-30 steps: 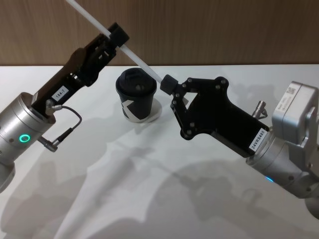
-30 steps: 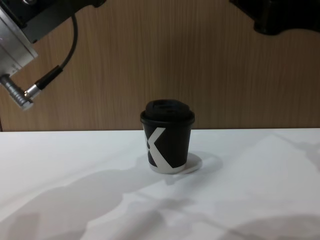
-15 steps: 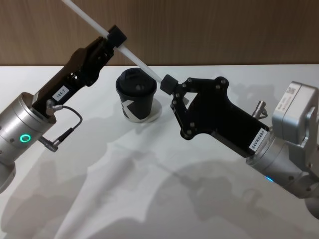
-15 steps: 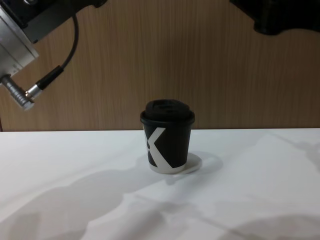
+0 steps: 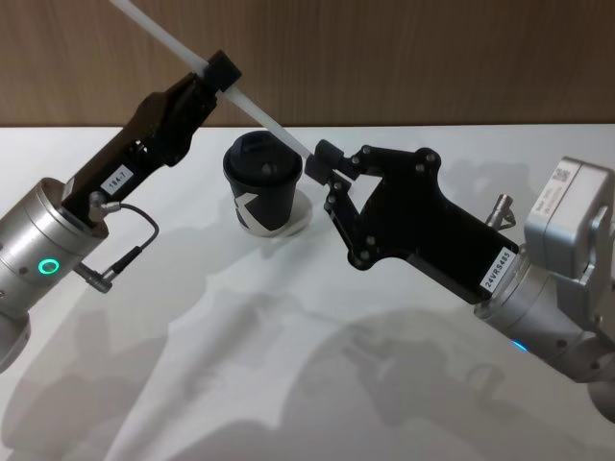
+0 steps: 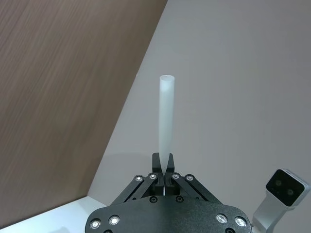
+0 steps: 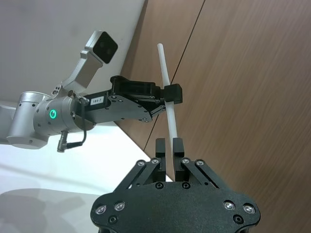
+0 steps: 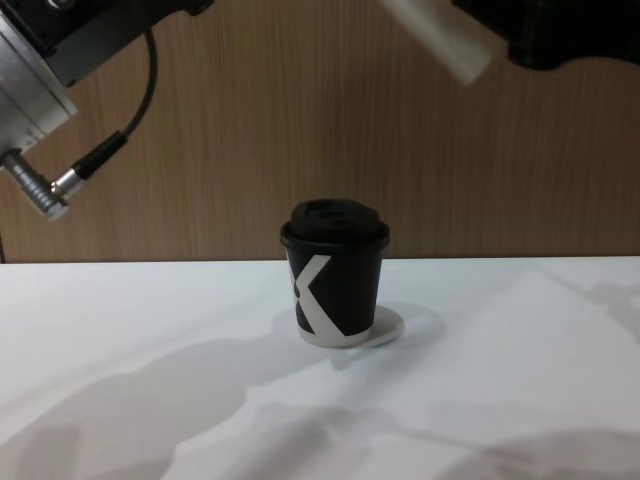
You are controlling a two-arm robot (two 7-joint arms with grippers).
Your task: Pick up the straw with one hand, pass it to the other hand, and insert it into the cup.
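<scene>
Over a plain white table (image 5: 288,384), before a brown wood-panelled wall (image 5: 432,58), with soft grey shadows across the top.

At 10 o'clock from the cup (image 5: 262,182) in the head view: left gripper (image 5: 219,72), fingers pressed together on the straw (image 5: 269,121) near its middle. Behind those fingers, a long black body, then a silver wrist with a green ring (image 5: 45,266) and a thin black cable (image 5: 135,245).

At 3 o'clock from the cup: right gripper (image 5: 325,165), fingers parted, with the straw's lower tip lying between them. Cannot tell whether touching either pad. Behind that, a broad black palm, then a silver-grey wrist.

Counted: two grippers, one straw, one cup, one cable.

Held in the air, off the table and well above the cup, crossing its 1 o'clock rim in the head view. Long axis slanted, from 10 o'clock and high down to 4 o'clock and low. Lower end toward the right gripper, upper end out past the left fingers toward the wall.

Upright on the table toward 12 o'clock: black cup, domed lid on, white K-like mark facing the chest view.
</scene>
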